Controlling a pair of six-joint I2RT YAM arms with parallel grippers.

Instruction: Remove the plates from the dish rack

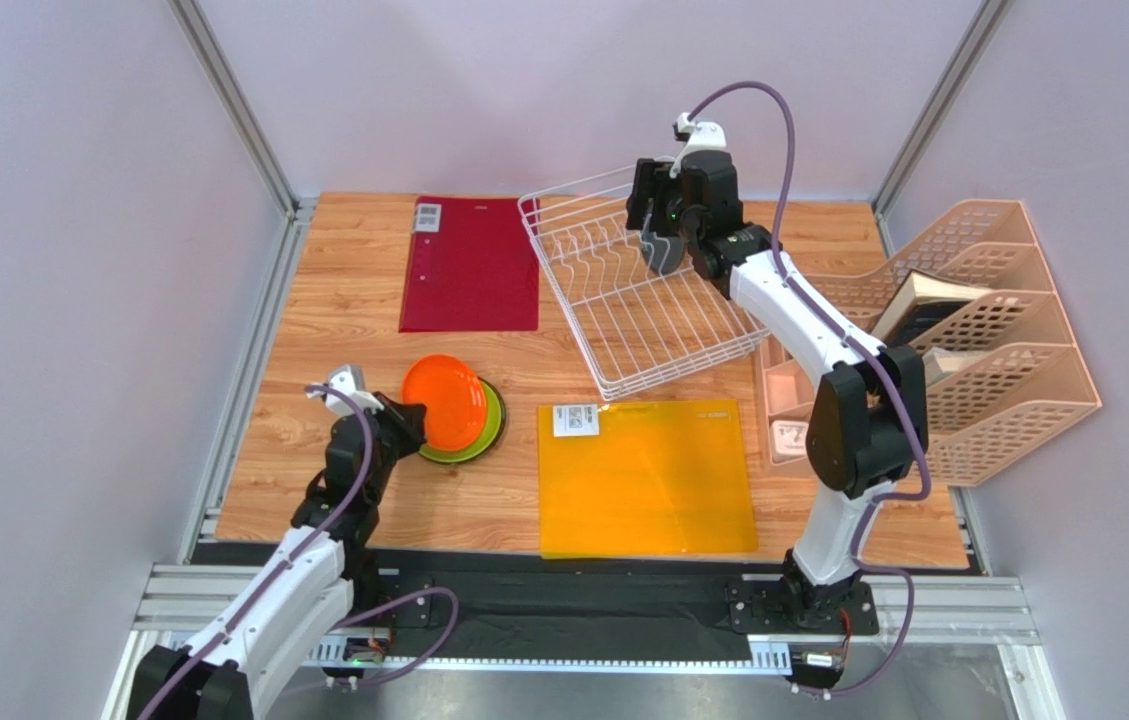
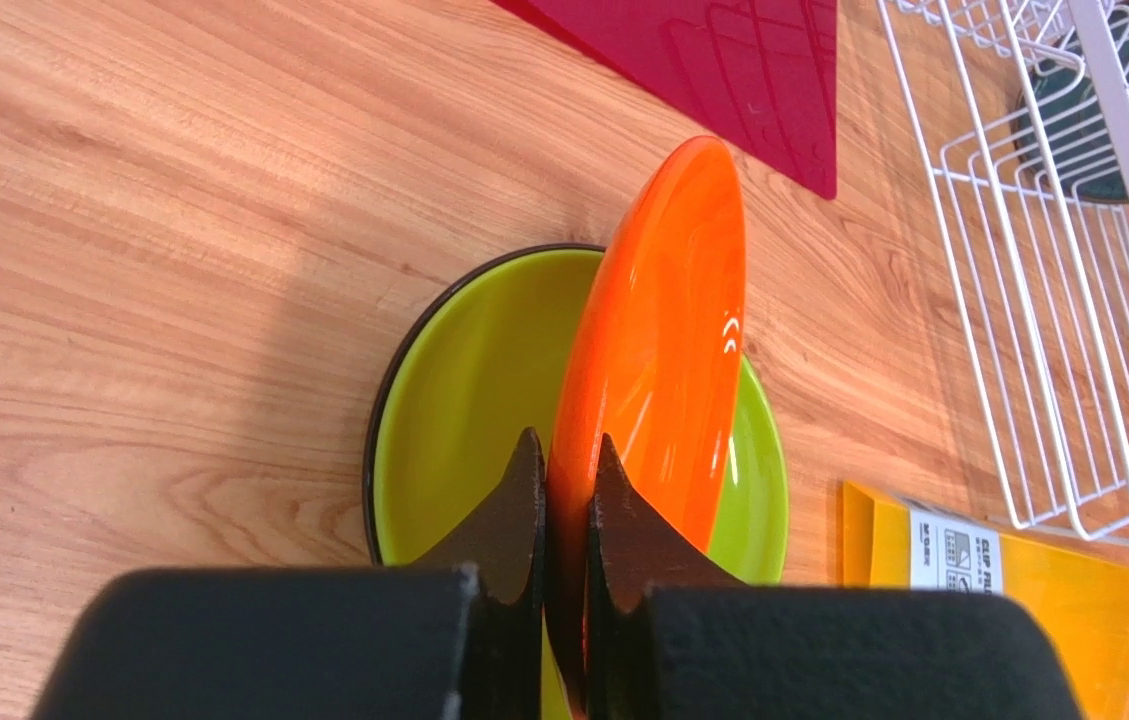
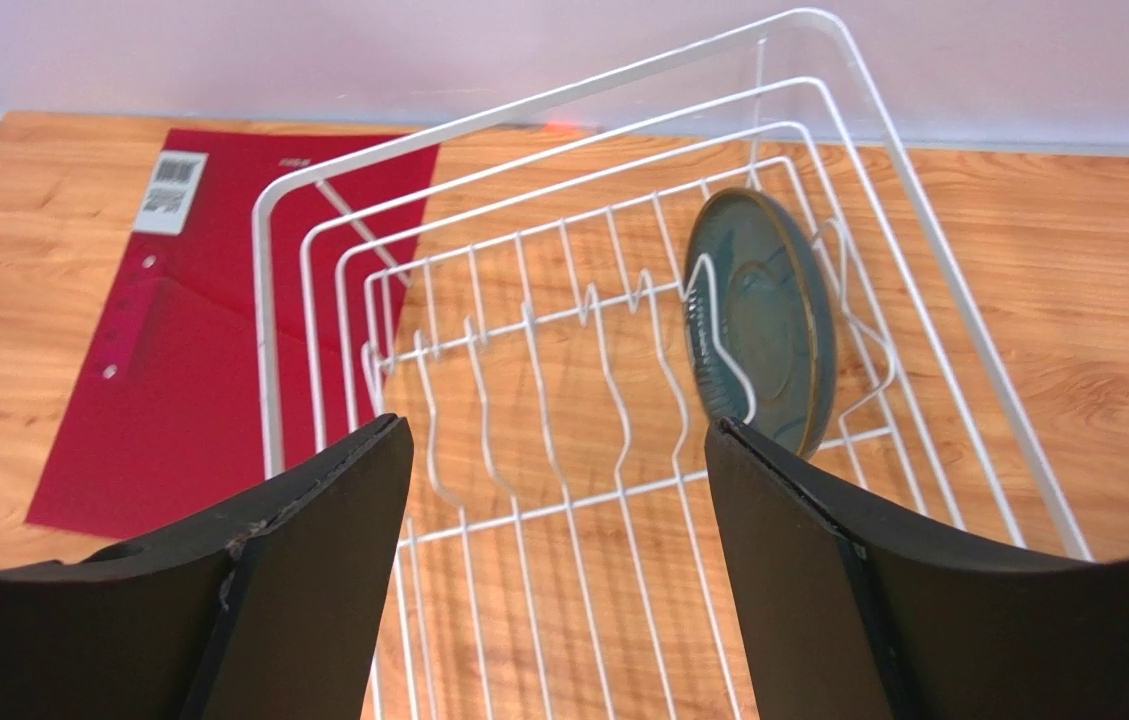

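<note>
An orange plate [image 2: 660, 345], clamped edgewise in the left tool [image 2: 567, 503], should be lowered flat onto the lime green plate [image 2: 473, 390]; the right tool [image 3: 555, 435] is spread apart.

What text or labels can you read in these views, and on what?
No text is legible in any view.
White barcode label on the red mat: the print is too small to read.
White label on the orange-yellow mat: it shows icons and print, too blurred to read.
</note>
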